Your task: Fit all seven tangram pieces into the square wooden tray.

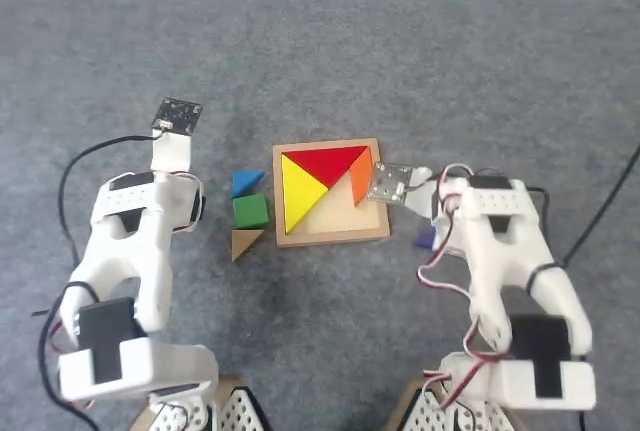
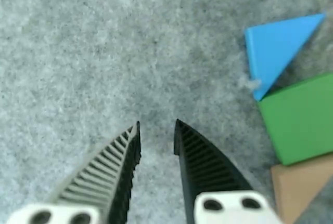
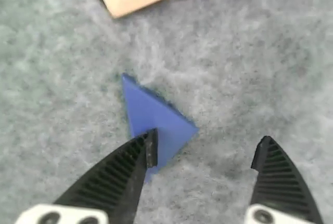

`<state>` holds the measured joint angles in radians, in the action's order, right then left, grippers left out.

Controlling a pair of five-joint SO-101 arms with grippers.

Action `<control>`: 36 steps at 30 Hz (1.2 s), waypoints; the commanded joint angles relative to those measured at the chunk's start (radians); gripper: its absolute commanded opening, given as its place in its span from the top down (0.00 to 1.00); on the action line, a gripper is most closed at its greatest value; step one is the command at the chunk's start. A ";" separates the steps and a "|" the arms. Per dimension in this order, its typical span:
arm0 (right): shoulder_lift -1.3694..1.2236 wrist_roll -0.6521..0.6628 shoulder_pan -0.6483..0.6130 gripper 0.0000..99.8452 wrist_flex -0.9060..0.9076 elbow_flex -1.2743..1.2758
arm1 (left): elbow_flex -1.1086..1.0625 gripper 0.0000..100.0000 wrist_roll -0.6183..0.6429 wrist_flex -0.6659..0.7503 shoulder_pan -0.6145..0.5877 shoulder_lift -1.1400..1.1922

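While your right gripper (image 3: 208,148) hangs with jaws wide apart, the dark blue wooden triangle (image 3: 156,117) lies beneath one fingertip (image 3: 151,146), just right of the square wooden tray (image 1: 330,239) at centre frame. Left gripper (image 2: 156,128): narrowly parted above grey carpet (image 2: 78,52).

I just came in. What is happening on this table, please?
Two robot arms are filling a square wooden tray with tangram pieces. The red triangle, yellow triangle and orange triangle already lie in it. The right hand is open, low over a dark blue triangle on the grey mat beside the tray, not gripping it. The left hand, slightly open, is low over bare mat near the blue triangle, green square and tan triangle on the tray's other side.
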<state>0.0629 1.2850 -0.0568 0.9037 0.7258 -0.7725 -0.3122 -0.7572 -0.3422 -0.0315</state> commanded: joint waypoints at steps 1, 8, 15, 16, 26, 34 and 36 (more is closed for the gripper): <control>-0.036 -0.003 -0.010 0.70 0.027 -0.028 | 0.007 0.90 -0.002 0.017 -0.002 -0.058; 0.053 -0.068 0.012 0.70 0.021 -0.032 | 0.007 0.90 -0.002 0.017 -0.002 -0.058; 0.168 -0.055 0.031 0.70 0.124 -0.037 | 0.007 0.90 -0.002 0.017 -0.002 -0.058; 0.162 -0.046 0.008 0.70 0.145 -0.035 | 0.007 0.90 -0.002 0.017 -0.002 -0.058; 0.018 -0.041 -0.073 0.70 0.111 -0.020 | 0.007 0.90 -0.002 0.017 -0.003 -0.058; -0.079 -0.041 -0.041 0.70 0.107 -0.072 | 0.007 0.90 -0.002 0.017 -0.003 -0.058; -0.090 -0.041 -0.041 0.70 0.108 -0.087 | 0.007 0.90 -0.002 0.017 -0.003 -0.058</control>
<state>-0.0199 1.2344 -0.1105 1.0019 0.6905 -0.7725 -0.3122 -0.7572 -0.3422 -0.0315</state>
